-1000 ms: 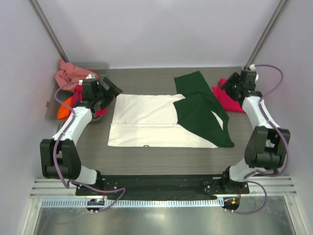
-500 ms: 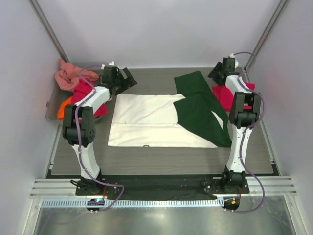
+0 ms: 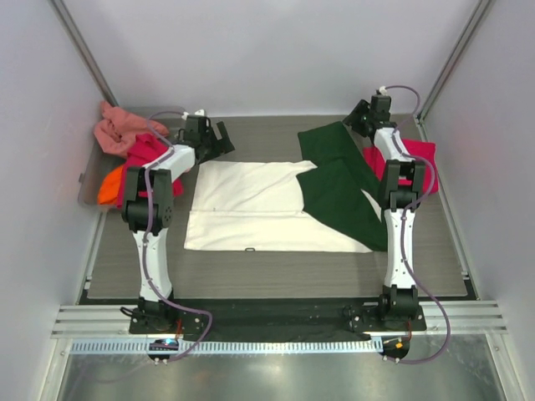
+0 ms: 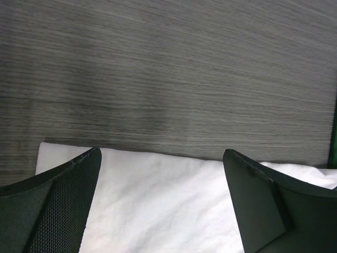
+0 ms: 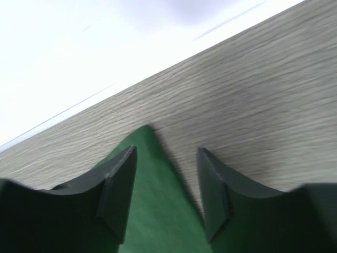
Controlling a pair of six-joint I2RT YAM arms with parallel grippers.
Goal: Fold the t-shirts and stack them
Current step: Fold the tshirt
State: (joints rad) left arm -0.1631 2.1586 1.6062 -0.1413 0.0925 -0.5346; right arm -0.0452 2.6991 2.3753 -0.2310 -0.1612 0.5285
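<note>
Spread flat at mid-worktop [image 3: 276, 267], a cream-white t-shirt [image 3: 251, 209] lies with its long axis running left to right. At its far left corner the left claw [image 4: 160, 158] hovers released, jaws wide above the white edge. At the far right the right claw [image 5: 166, 153], jaws apart, straddles the tip of the green sleeve [image 3: 334, 150] without pinching it. Each arm is nearest its own far corner, so the cloth lies toward the bases from both claws. A crimson-pink shirt [image 3: 422, 159] lies beneath the right arm. At the far left, a grey tray [image 3: 88, 180] holds salmon [image 3: 113, 129], magenta [image 3: 146, 154] and orange [image 3: 109, 190] shirts in a heap.
</note>
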